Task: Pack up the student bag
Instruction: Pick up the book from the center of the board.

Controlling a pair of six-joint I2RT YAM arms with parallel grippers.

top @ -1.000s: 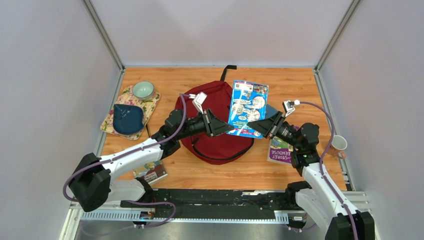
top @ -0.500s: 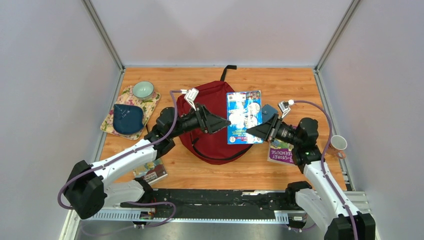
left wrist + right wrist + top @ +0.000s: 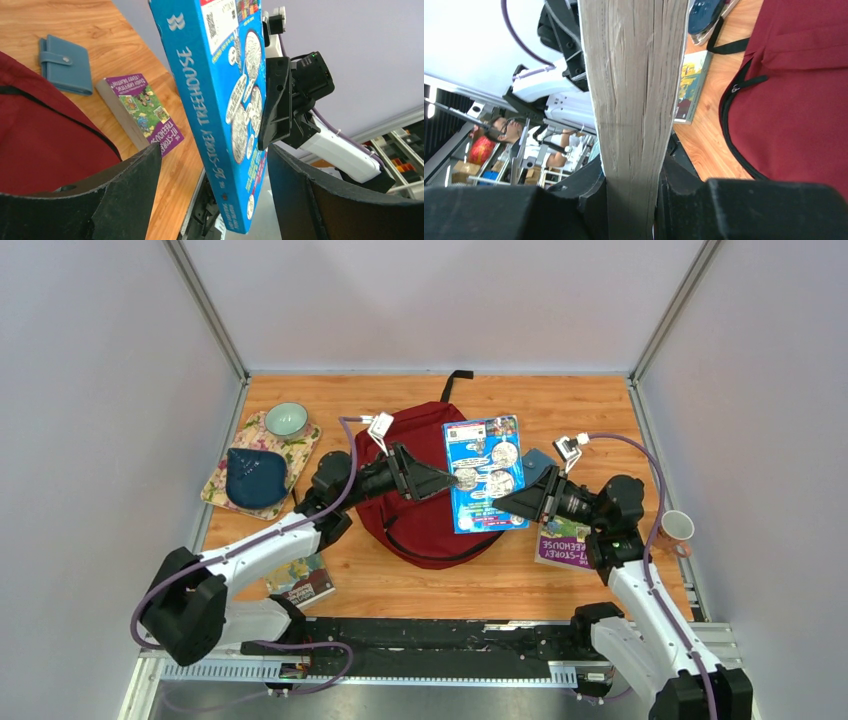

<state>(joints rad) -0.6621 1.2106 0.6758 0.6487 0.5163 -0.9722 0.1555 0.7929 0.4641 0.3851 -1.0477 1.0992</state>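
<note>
Dark red fabric fills the middle of the worktop point(image 3: 560, 405) from above: the student bag point(image 3: 415, 525) lies flat, its top loop towards the far wall. A blue paperback point(image 3: 485, 475) hangs over the bag's right half, clear of the fabric. I'd guess it is held there so it can be steered into the bag. The right tool point(image 3: 499, 506) is pinched on the book's right edge and carries it alone. The left tool point(image 3: 457, 480) points at the book's left edge with its jaws spread wide, gripping nothing.

From the left wrist, the spine reads "The 26-Storey Treehouse". The book stands tilted between the two wide-apart fingers point(image 3: 125, 190), and neither appears to touch it. The right tool is clamped across its lower half. A purple Treehouse book point(image 3: 145, 112) and a blue wallet point(image 3: 65, 62) lie on the wood near the bag, probably waiting their turn.

From the right wrist, the page edges rise straight out of jaws squeezed against both covers. The bag lies off to the right with a black zip point(image 3: 729, 107) curving across it. I can't tell whether its mouth is open.
</note>
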